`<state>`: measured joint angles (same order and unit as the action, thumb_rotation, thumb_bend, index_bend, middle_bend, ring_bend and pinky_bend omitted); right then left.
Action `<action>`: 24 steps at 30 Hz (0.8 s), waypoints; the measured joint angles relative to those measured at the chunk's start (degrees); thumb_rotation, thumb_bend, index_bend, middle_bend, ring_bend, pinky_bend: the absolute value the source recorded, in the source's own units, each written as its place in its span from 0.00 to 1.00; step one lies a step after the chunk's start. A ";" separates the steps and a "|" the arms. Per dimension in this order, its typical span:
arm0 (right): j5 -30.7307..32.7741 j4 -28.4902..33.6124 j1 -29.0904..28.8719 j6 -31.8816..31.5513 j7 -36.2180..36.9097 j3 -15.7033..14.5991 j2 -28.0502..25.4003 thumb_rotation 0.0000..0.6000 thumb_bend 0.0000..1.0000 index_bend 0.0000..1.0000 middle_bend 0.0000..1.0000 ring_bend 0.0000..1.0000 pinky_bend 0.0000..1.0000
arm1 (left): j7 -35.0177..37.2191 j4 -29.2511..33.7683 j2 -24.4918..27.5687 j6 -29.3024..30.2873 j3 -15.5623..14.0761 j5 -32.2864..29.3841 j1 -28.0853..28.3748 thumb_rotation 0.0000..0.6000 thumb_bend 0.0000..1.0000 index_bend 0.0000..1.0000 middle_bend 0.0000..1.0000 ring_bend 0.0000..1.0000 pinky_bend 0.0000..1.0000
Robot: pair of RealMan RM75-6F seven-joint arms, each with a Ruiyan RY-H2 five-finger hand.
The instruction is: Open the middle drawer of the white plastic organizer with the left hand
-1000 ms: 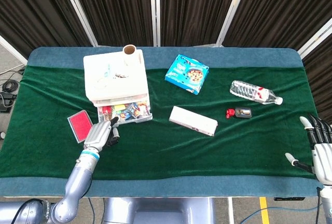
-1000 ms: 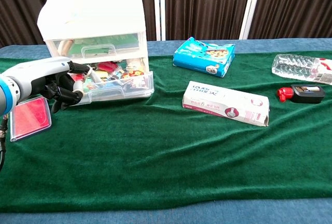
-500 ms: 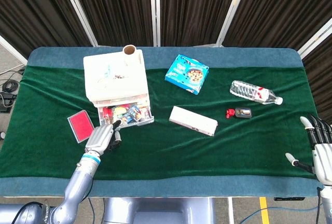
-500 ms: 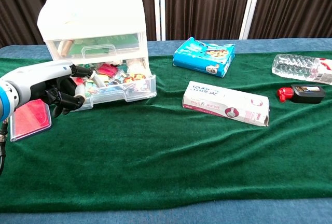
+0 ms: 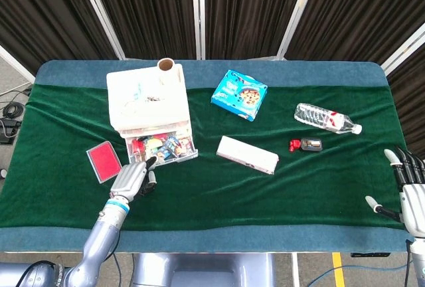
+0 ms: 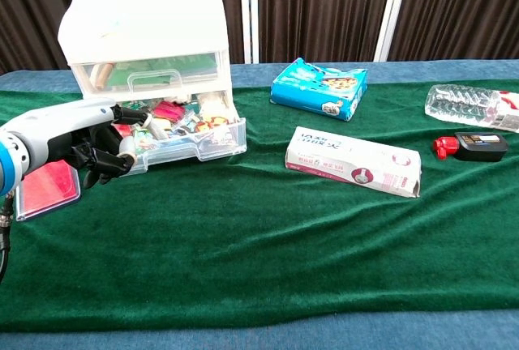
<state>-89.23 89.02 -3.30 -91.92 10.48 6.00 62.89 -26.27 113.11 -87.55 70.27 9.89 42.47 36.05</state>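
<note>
In the head view, the left hand (image 5: 131,179) is seen at the front left corner of a drawer (image 5: 163,149) drawn partway out of the white organizer (image 5: 147,99), its fingers (image 5: 149,162) curled onto the drawer's front edge; the right hand (image 5: 410,191) is held apart at the far side of the bench (image 5: 219,187), fingers spread wide and holding nothing. In the chest view, the fingers (image 6: 122,149) are hooked over the clear front wall of the drawer (image 6: 190,140), which is filled with small coloured items and sits below a shut drawer with a handle. The pull is judged to be in hand, the drawer largely out. The next move is judged to call for a short further draw towards the robot, then release, without tipping the organizer.
</note>
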 measured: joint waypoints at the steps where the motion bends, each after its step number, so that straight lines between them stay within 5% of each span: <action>1: -0.04 0.01 0.00 0.00 -0.06 -0.02 0.01 1.00 0.04 0.03 0.00 0.00 0.00 | -0.02 0.13 0.07 0.00 -0.03 0.02 0.00 1.00 1.00 0.28 0.83 0.69 0.69; 24: 0.22 0.01 0.09 -0.10 0.15 0.13 -0.07 1.00 0.03 0.03 0.00 0.00 0.00 | -0.01 0.99 0.45 -0.08 -0.69 0.38 0.12 1.00 1.00 0.27 0.83 0.69 0.69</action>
<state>-89.01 89.03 -3.22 -92.02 10.64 6.13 62.82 -26.28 114.09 -87.10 70.19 9.20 42.85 36.17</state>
